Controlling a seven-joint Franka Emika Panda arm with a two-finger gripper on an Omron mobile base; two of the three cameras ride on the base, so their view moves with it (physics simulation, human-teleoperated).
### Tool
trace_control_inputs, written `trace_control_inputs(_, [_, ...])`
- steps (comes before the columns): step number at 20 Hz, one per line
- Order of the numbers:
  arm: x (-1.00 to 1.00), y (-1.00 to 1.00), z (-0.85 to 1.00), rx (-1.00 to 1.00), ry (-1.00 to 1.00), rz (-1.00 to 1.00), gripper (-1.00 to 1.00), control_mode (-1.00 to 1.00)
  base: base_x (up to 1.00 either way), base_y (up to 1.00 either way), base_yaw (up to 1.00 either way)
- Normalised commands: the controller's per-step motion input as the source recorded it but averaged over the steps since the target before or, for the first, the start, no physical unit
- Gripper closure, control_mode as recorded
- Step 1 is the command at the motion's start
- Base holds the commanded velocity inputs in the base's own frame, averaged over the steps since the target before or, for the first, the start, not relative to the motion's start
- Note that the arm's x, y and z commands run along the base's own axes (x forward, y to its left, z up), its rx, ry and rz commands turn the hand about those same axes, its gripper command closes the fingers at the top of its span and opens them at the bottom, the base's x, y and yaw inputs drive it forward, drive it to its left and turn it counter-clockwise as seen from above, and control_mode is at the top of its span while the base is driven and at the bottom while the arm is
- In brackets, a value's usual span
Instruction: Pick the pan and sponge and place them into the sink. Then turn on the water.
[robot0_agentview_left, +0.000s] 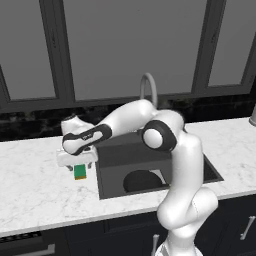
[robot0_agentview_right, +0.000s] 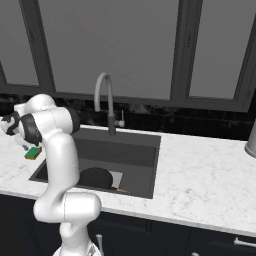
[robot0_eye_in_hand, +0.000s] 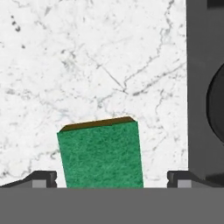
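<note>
- The small rectangular green sponge (robot0_eye_in_hand: 101, 153) lies flat on the white marble counter (robot0_agentview_left: 35, 185), just left of the large dark grey rectangular sink (robot0_agentview_left: 115, 172)
- The two-finger gripper (robot0_eye_in_hand: 111, 178) hangs over it, jaws spread wide either side, holding nothing
- The round matte black pan (robot0_agentview_right: 96, 177) sits in the basin, partly hidden behind the white arm (robot0_agentview_left: 182, 165)
- The arched grey faucet (robot0_agentview_right: 105, 100) stands behind

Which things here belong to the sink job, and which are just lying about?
Job:
- round matte black pan, already in the basin
- green-faced rectangular sponge, on the counter
- dark grey rectangular sink
- arched grey faucet
- open gripper, above the sponge

Lying about:
- grey cylindrical object, far right
</note>
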Motion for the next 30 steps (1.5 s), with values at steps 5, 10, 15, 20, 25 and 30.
trace_control_inputs(5, [0.0,0.01,-0.22,0.0,0.05,0.0,-1.0,-1.0,0.0,0.0,0.0])
trace_control_inputs(10, [0.0,0.0,-0.23,0.0,0.03,0.0,-1.0,-1.0,0.0,0.0,0.0])
trace_control_inputs(15, [0.0,0.0,-0.19,0.0,0.02,0.0,1.0,-1.0,0.0,0.0,0.0])
trace_control_inputs(20, [0.0,-0.04,-0.11,0.0,0.03,0.0,1.0,-1.0,0.0,0.0,0.0])
trace_control_inputs(25, [-0.02,-0.46,0.07,0.0,0.01,0.01,1.0,-1.0,0.0,0.0,0.0])
trace_control_inputs(30, [-0.3,-0.75,0.4,0.0,0.0,0.0,1.0,-1.0,0.0,0.0,0.0])
